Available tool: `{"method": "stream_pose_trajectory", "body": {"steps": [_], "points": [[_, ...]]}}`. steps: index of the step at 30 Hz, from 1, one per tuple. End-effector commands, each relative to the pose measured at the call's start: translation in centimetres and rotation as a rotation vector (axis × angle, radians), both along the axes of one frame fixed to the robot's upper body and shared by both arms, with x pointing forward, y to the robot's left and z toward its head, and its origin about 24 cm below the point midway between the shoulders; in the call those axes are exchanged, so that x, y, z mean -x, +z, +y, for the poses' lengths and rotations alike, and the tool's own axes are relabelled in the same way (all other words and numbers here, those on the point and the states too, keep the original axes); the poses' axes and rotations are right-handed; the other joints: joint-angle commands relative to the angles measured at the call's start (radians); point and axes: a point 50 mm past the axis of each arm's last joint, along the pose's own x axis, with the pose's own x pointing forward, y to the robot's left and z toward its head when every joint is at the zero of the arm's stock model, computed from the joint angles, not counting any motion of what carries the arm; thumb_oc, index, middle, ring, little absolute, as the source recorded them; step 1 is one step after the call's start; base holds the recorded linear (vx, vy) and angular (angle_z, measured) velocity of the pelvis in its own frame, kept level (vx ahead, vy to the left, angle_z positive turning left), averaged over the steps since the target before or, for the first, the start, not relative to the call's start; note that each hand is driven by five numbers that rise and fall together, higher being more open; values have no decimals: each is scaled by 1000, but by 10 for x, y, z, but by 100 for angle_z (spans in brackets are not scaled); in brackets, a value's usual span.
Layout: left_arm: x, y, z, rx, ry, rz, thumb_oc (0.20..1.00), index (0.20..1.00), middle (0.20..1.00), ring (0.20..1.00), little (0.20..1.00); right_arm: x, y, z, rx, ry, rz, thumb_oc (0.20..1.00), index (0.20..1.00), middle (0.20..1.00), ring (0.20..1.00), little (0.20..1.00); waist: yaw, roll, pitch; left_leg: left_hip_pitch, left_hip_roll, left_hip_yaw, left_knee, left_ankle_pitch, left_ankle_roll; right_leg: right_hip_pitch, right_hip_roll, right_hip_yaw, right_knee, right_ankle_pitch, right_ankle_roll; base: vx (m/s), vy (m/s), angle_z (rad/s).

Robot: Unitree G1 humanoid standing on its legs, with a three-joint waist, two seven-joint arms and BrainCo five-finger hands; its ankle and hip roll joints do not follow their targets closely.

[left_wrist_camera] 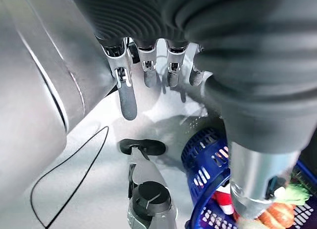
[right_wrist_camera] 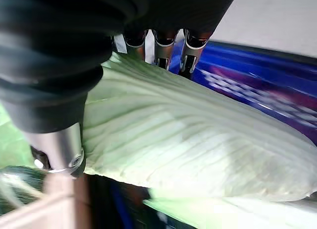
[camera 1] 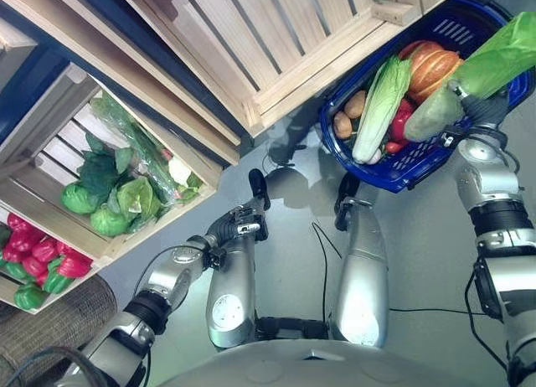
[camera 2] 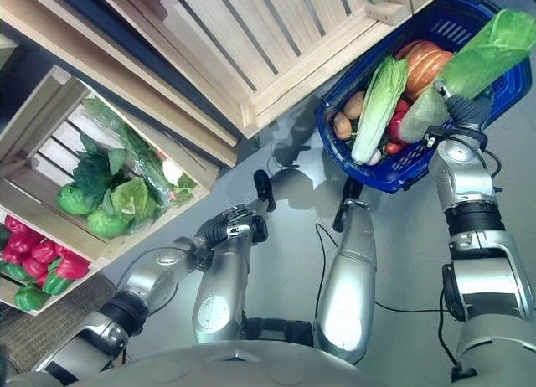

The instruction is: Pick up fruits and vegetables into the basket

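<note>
From the head camera I look down on pale slatted wooden crates [camera 1: 276, 43] that run across the top and left. One crate [camera 1: 50, 165] holds leafy green vegetables [camera 1: 117, 190], crinkled and glossy, and the bin beside it holds smooth red and green peppers [camera 1: 38, 265].

At upper right a blue plastic basket [camera 1: 394, 173] with a perforated wall sits on the grey floor [camera 1: 419, 253], against a crate's corner. Inside it lie a long pale napa cabbage [camera 1: 381, 106] with ribbed leaves, a rounded orange pumpkin [camera 1: 431, 69], brown potatoes [camera 1: 350, 115] and something red that I cannot name.

My right hand [camera 2: 459, 110] is over the basket's right side, its fingers [right_wrist_camera: 159, 53] and thumb curled round a second long green cabbage [camera 1: 486, 69]. The wrist camera shows that cabbage's veined, light green leaf [right_wrist_camera: 198, 144] just above the blue rim.

My left hand [camera 1: 243, 224] hangs low over the floor, well apart from the basket, fingers [left_wrist_camera: 126, 95] straight and loose, holding nothing.
</note>
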Motion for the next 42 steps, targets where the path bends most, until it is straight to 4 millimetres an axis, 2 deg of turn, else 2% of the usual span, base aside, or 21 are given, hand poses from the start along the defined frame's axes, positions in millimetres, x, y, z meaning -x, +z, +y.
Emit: {"method": "stream_pose_trajectory", "body": {"steps": [1,8,16,17,18,24,29,36,37,38,40,42], "points": [[39,-23,-15,56,-73,122,1000,1000,1000,1000,1000,-1,33,-23,31,-18,-30,200,200,200,200,200,8,137,-36,-56,-29,-21,123,-153,11,-9,43,-25,24,-72,4,-6,19,11],[36,-16,-19,87,-83,77,1000,1000,1000,1000,1000,8,-2,-49,-31,-134,207,200,200,200,200,200,48,185,-36,-100,-49,-34,134,-153,25,-63,30,-28,62,-82,-7,-7,-11,12],[32,-8,-22,71,-67,24,1000,1000,1000,1000,1000,21,-19,-61,-36,-268,324,200,200,200,200,200,65,200,-36,-141,-63,-44,159,-163,40,-97,25,-27,85,-85,-10,-14,-13,5],[32,-8,-23,70,-66,24,1000,1000,1000,1000,1000,23,-22,-61,-43,-280,337,407,407,407,407,407,66,201,-36,-142,-64,-45,161,-164,41,-99,25,-26,85,-85,-10,-13,3,10],[31,-7,-24,74,-61,18,1000,1000,1000,1000,1000,28,-25,-64,-43,-332,362,1000,1000,1000,1000,1000,67,203,-36,-146,-65,-45,166,-166,43,-100,25,-24,85,-83,-11,-15,9,9],[28,-1,-24,95,-52,-4,1000,1000,1000,1000,1000,30,-24,-65,8,-415,291,1000,1000,1000,1000,1000,63,199,-36,-123,-68,-51,156,-169,48,-69,35,-19,55,-71,-3,-15,37,4],[28,-2,-18,84,-22,-14,1000,1000,1000,1000,1000,30,-23,-60,72,-435,191,1000,1000,1000,1000,1000,43,169,-36,-58,-64,-49,118,-165,46,0,51,-18,-14,-42,12,-13,86,2],[29,-16,5,23,91,29,1000,1000,1000,1000,1000,34,-40,-34,97,-373,37,1000,1000,1000,1000,1000,-9,71,-36,73,-37,-38,66,-167,41,145,70,-18,-132,12,33,-15,78,-7],[29,-19,11,2,120,38,1000,1000,1000,1000,1000,38,-49,-24,77,-346,-5,1000,1000,1000,1000,1000,-20,43,-36,106,-28,-37,49,-163,39,185,78,-19,-162,26,37,-87,34,-3],[27,-20,15,-10,143,40,1000,1000,1000,1000,1000,41,-54,-16,70,-317,-40,1000,1000,1000,1000,1000,-29,25,-36,116,-20,-27,31,-135,45,201,82,-29,-198,64,30,-69,27,-7],[29,-25,25,-38,187,57,1000,1000,1000,1000,1000,48,-64,0,78,-249,-84,1000,1000,1000,1000,1000,-47,-13,-36,179,-7,-24,8,-137,41,276,86,-30,-248,82,38,-16,30,-15],[33,-29,32,-60,215,68,1000,1000,1000,1000,1000,56,-75,12,86,-197,-96,1000,1000,1000,1000,1000,-57,-37,-36,232,-1,-25,-12,-136,37,338,90,-29,-287,93,45,27,47,-17]]}}
